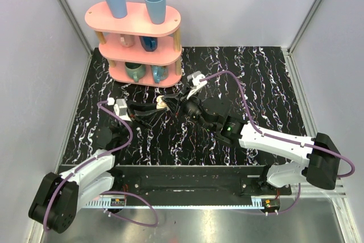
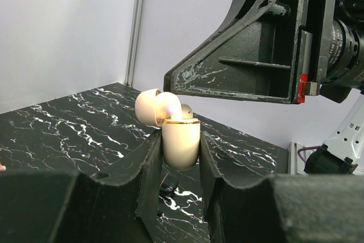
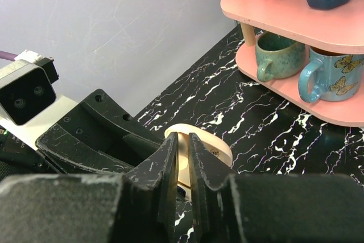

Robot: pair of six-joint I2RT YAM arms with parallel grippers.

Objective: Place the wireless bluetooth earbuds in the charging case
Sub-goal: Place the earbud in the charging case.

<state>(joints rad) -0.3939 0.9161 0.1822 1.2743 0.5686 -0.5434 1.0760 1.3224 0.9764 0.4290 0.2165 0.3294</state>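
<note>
Left gripper (image 2: 180, 153) clamped on the open charging case (image 2: 181, 140).
Right gripper (image 3: 183, 144) just above it, fingers nearly together; I can't tell if anything's pinched.

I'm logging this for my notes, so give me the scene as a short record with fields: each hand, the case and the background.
left hand: shut on the charging case
charging case: upright, lid open
right hand: fingers nearly together, close above the case; whether they hold anything is unclear
backdrop: pink shelf holding mugs
</note>
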